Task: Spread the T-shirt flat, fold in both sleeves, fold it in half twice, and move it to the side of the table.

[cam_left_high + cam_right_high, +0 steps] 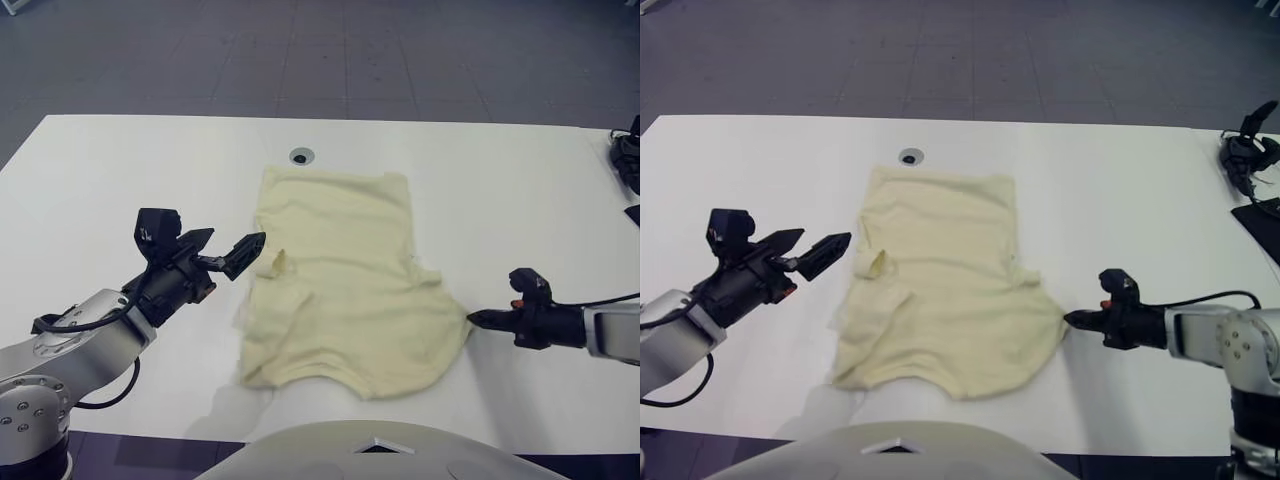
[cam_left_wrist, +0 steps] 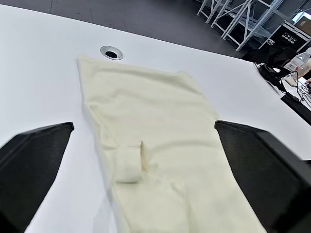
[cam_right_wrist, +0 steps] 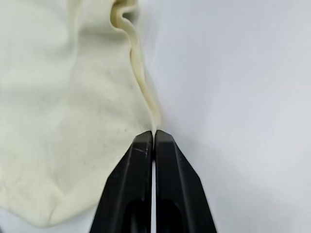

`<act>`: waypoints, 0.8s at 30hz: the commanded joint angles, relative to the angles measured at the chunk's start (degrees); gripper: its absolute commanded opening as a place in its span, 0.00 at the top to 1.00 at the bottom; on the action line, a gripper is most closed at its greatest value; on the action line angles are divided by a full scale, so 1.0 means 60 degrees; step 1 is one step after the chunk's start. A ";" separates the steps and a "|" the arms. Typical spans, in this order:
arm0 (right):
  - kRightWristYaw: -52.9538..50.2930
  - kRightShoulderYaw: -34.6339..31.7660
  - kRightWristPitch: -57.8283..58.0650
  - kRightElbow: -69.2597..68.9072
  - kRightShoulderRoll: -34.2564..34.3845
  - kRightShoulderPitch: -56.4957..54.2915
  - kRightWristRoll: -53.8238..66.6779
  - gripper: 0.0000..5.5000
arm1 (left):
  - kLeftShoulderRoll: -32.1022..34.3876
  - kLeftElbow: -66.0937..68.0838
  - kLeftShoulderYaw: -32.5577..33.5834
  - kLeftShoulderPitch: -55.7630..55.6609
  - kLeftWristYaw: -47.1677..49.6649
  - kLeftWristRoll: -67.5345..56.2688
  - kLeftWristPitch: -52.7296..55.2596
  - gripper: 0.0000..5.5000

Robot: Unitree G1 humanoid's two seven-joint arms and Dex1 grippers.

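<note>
T-shirt: pale yellow, lying at the centre of the white table, largely spread out but wrinkled. Its edge at 9 o'clock is turned inward, with a small upright curl of cloth there. One sleeve juts out toward 4 o'clock.

Left gripper: fingers wide apart, holding nothing, raised above the table just beside the shirt's 9 o'clock edge and pointing toward 3 o'clock.

Right gripper: fingers pressed together, low on the table at the shirt's 4 o'clock, tips touching the hem of the jutting sleeve. Whether any cloth is caught between them cannot be told.

Round cable grommet: set in the table just beyond the shirt's 12 o'clock edge.

Black cables: at the table's edge near 2 o'clock, well apart from the shirt.
</note>
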 commanded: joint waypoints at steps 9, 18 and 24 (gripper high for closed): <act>0.1546 0.0493 0.1046 -0.1271 -0.0347 -0.1620 0.1650 1.00 | 0.0341 -0.0314 -0.0506 0.0609 0.0292 0.0103 -0.0902 0.02; -0.0297 0.1612 0.1055 -0.1469 0.2573 -0.2330 0.1491 1.00 | 0.0874 0.0243 -0.1159 -0.0213 0.0006 0.0058 -0.0931 0.02; -0.1166 0.0576 0.1073 -0.1094 0.3846 -0.2741 0.1554 0.83 | 0.1462 0.0208 -0.1513 -0.0042 -0.0406 0.0663 -0.0528 0.02</act>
